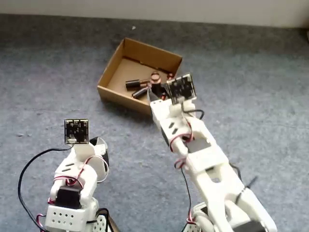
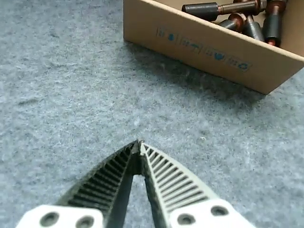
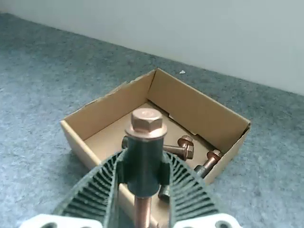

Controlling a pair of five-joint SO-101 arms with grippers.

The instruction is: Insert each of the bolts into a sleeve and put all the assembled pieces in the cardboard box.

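Bolt-and-sleeve piece (image 3: 144, 142) stands upright in my right tool (image 3: 142, 161), which is clenched on its dark sleeve with the copper head up. It is over the 5 o'clock wall of the cardboard box (image 1: 116, 67). Other assembled pieces (image 1: 137, 85) lie inside, toward that same side. The box sits at 12 o'clock on the grey carpet (image 1: 251, 87). My left tool (image 2: 138, 146) is clenched on nothing, low at 7 o'clock, well apart from the box.

Carpeted room, likely office or lab: grey carpet (image 1: 260, 82), plain pale wall (image 3: 199, 33).
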